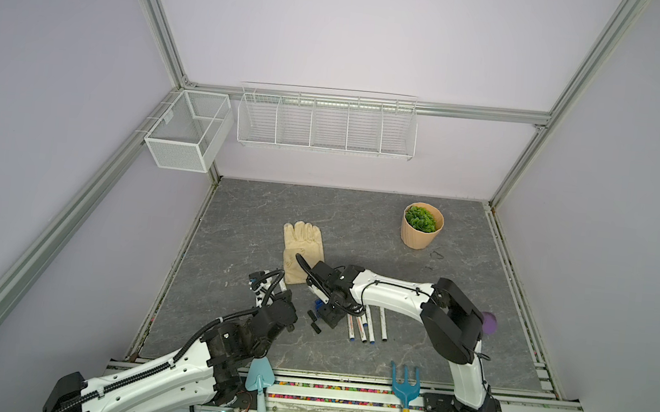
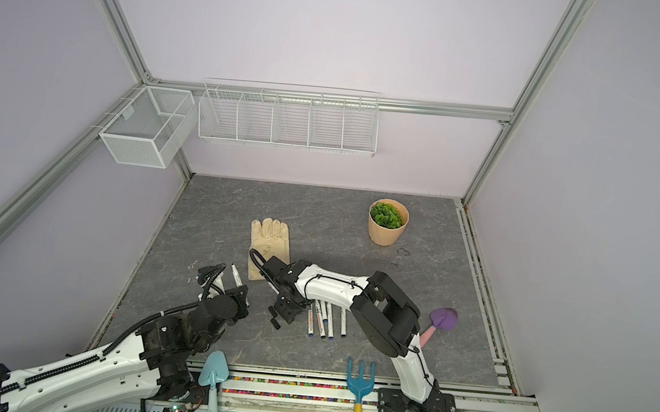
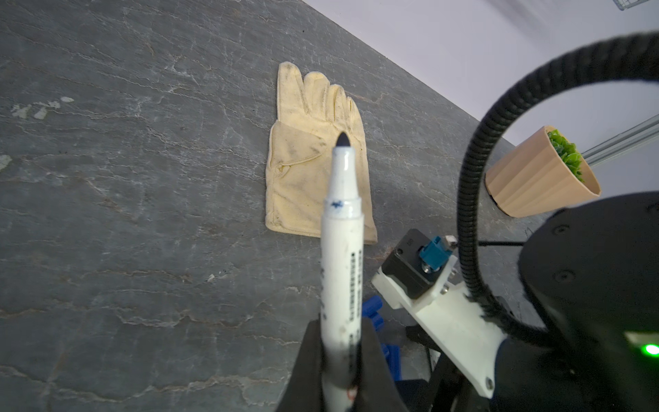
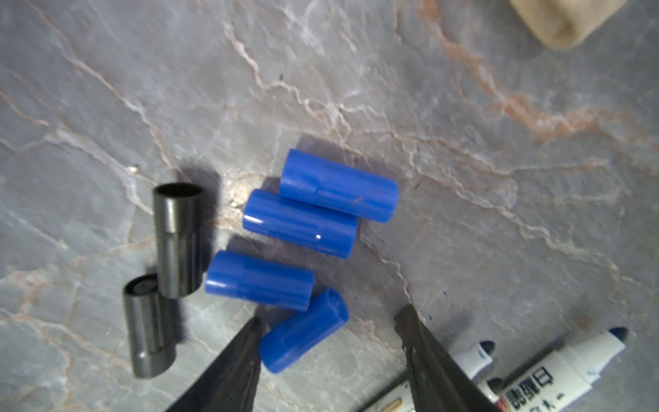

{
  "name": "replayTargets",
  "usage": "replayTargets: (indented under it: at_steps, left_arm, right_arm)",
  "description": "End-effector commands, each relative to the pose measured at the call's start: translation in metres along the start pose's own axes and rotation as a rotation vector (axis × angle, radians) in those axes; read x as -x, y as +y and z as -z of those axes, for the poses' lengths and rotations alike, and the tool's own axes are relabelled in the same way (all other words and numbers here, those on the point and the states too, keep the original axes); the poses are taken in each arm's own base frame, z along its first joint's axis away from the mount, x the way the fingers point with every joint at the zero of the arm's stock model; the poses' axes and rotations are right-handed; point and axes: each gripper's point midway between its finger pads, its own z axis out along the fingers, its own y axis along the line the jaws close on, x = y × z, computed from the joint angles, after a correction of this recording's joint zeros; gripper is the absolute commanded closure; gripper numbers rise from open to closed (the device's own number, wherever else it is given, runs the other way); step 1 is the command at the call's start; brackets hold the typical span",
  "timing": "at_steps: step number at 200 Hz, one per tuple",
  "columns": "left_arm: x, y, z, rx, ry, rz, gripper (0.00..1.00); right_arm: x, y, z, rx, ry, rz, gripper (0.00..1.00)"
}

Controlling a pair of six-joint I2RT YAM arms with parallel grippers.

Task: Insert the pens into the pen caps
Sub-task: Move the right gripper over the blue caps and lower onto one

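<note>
Pen (image 3: 342, 271) with blurred black print gripped in left hand (image 3: 338, 360); right hand (image 4: 331, 317) gapes around blue cap (image 4: 303, 331).

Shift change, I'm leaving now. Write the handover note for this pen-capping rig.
Left gripper: shut on one uncapped pen, tip in the air.
Right gripper: open, fingers either side of a blue cap on the table.
Three other blue caps and two black caps lie loose beside it.
Remaining pens lie in a row, partly under the right arm.
Done: no pen visibly capped.
Left: cap every pen.
</note>
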Motion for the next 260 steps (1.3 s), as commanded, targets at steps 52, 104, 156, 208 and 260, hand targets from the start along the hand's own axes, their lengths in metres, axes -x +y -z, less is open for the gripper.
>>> replayTargets:
  at_steps: [52,104,156,208,260]
  left_arm:
    - [-0.003,0.001,-0.003,0.004,0.005,0.017,1.00]
    - [-0.005,0.001,-0.004,0.002,0.012,0.014,1.00]
    - [-0.007,0.000,-0.006,0.002,0.017,0.008,1.00]
    - [-0.010,-0.001,-0.007,-0.004,0.026,0.006,1.00]
    - [-0.009,0.000,-0.006,-0.003,0.026,-0.001,1.00]
  right_arm:
    - [-0.010,0.001,-0.002,0.023,0.036,0.004,0.36]
    - [-0.008,-0.014,0.002,-0.019,0.026,-0.046,0.36]
    - [-0.014,-0.020,0.003,-0.033,0.031,-0.067,0.38]
    - [-0.003,-0.007,0.012,-0.002,-0.020,-0.023,0.39]
    - [0.003,-0.005,0.014,0.010,-0.027,-0.016,0.45]
